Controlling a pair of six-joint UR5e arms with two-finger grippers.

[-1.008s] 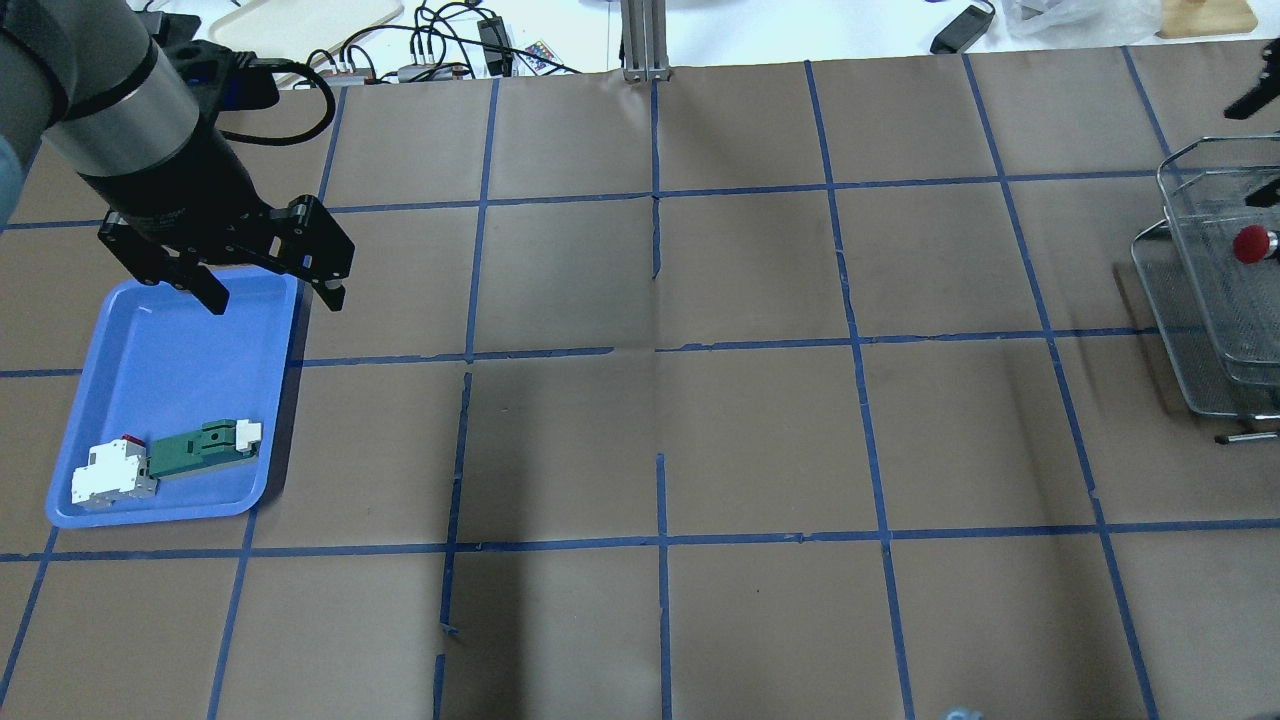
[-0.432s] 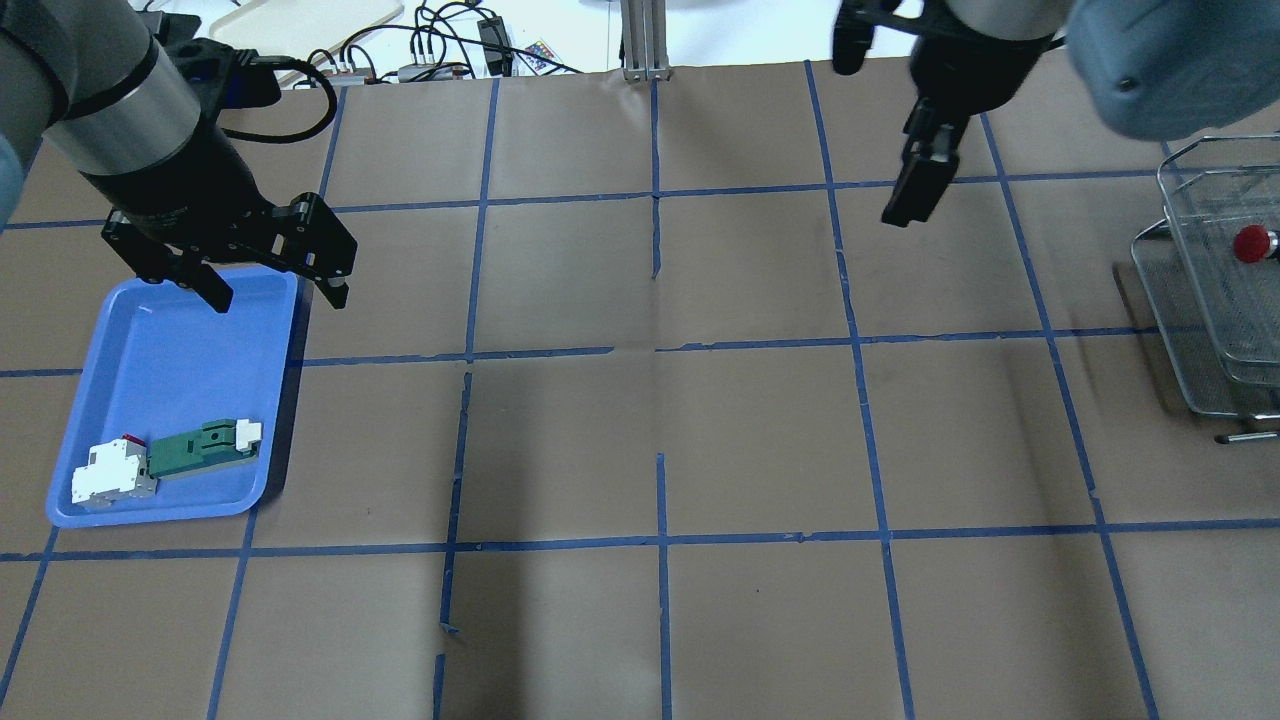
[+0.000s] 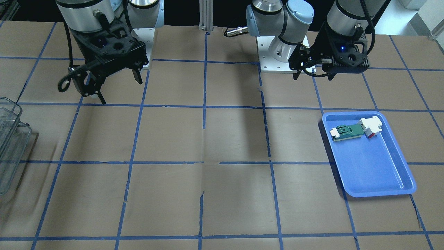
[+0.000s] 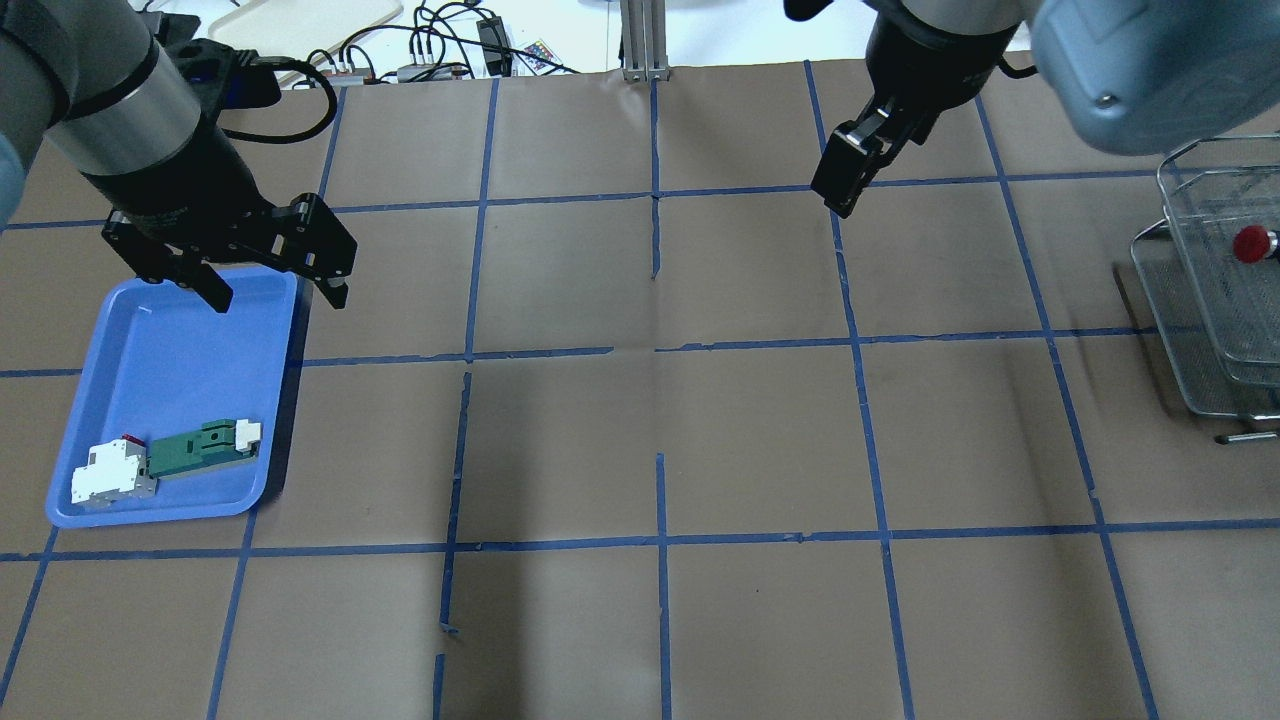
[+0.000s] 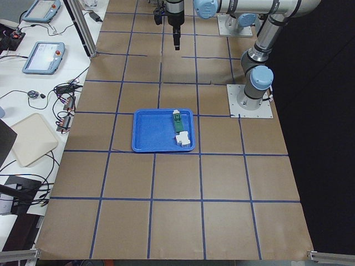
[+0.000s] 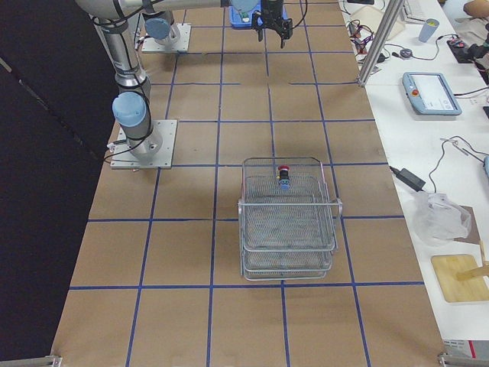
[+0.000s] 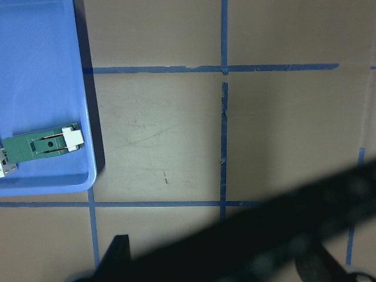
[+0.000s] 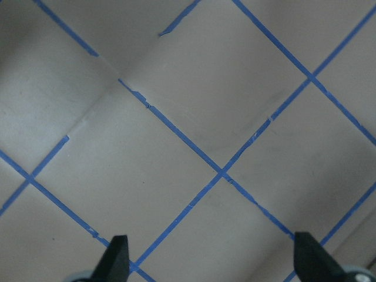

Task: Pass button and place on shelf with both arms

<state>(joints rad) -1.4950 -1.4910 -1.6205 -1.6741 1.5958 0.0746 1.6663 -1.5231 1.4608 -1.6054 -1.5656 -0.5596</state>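
Observation:
The button point(image 4: 1250, 244), with its red cap, lies inside the silver wire shelf point(image 4: 1200, 330) at the table's right edge. It also shows in the exterior right view point(image 6: 283, 174), in the shelf's upper tier point(image 6: 289, 229). My right gripper point(image 3: 119, 89) is open and empty, high over the far middle-right of the table and well left of the shelf. One of its fingers point(image 4: 838, 188) hangs down in the overhead view. My left gripper point(image 4: 275, 298) is open and empty over the far right corner of the blue tray point(image 4: 170, 350).
The blue tray holds a green-and-white flat module point(image 4: 200, 450) and a white block point(image 4: 110, 475) at its near end. An aluminium post point(image 4: 645, 40) and cables stand beyond the far edge. Blue tape lines grid the brown table.
My right arm has swung left from the shelf to the far middle of the table, gripper empty. The button stays in the shelf. The left arm has barely moved.

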